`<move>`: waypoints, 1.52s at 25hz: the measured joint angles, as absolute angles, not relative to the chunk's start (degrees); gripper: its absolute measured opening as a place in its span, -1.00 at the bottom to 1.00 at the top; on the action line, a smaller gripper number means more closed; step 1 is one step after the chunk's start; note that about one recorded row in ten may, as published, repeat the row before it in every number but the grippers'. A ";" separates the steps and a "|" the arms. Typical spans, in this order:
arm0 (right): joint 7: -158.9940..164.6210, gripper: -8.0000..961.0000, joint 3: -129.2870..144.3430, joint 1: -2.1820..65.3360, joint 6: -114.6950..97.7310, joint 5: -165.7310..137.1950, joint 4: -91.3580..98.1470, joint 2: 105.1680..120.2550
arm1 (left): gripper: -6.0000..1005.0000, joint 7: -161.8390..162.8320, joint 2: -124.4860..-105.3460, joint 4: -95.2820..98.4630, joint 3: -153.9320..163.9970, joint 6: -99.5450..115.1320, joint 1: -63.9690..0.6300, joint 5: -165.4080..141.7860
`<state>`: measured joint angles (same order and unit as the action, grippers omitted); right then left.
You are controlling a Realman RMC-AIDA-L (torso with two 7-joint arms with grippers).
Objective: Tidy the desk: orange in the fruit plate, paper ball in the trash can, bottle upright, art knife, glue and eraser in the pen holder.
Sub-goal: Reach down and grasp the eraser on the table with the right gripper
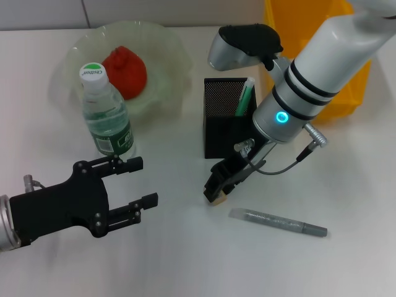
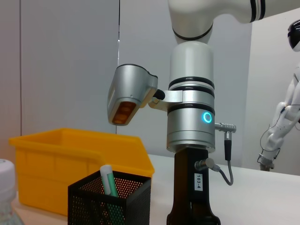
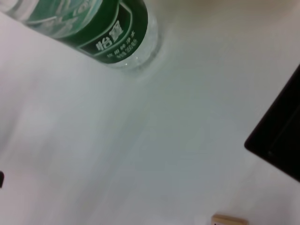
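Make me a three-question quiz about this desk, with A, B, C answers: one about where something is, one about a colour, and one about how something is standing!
1. Where is the orange?
A. In the fruit plate
B. In the pen holder
C. Beside the grey art knife

2. What colour is the bottle cap?
A. Red
B. Green
C. Black

3. How is the bottle standing?
A. Lying on its side
B. Upside down
C. Upright

Answers: 1 A, the reddish fruit sits inside the pale plate. 2 B, the head view shows a green top. 3 C, its cap points up, near the open left gripper. The right gripper is low in front of the pen holder, at a small tan eraser.
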<state>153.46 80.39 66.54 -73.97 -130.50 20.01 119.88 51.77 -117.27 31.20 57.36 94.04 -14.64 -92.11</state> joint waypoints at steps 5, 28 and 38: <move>153.45 -0.16 81.02 66.53 -73.92 -130.33 19.86 119.88 | 0.32 51.76 -117.34 31.20 57.48 93.94 -14.70 -92.11; 153.32 -0.49 81.12 66.45 -74.17 -130.72 19.94 119.88 | 0.32 51.76 -117.69 31.20 57.48 93.40 -14.87 -92.11; 152.81 -0.63 81.12 66.47 -73.97 -130.67 19.98 119.88 | 0.32 51.77 -117.72 31.20 57.48 93.21 -15.00 -92.11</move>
<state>152.81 81.12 66.47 -73.97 -130.67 19.98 119.88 51.77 -117.72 31.20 57.48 93.21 -15.00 -92.11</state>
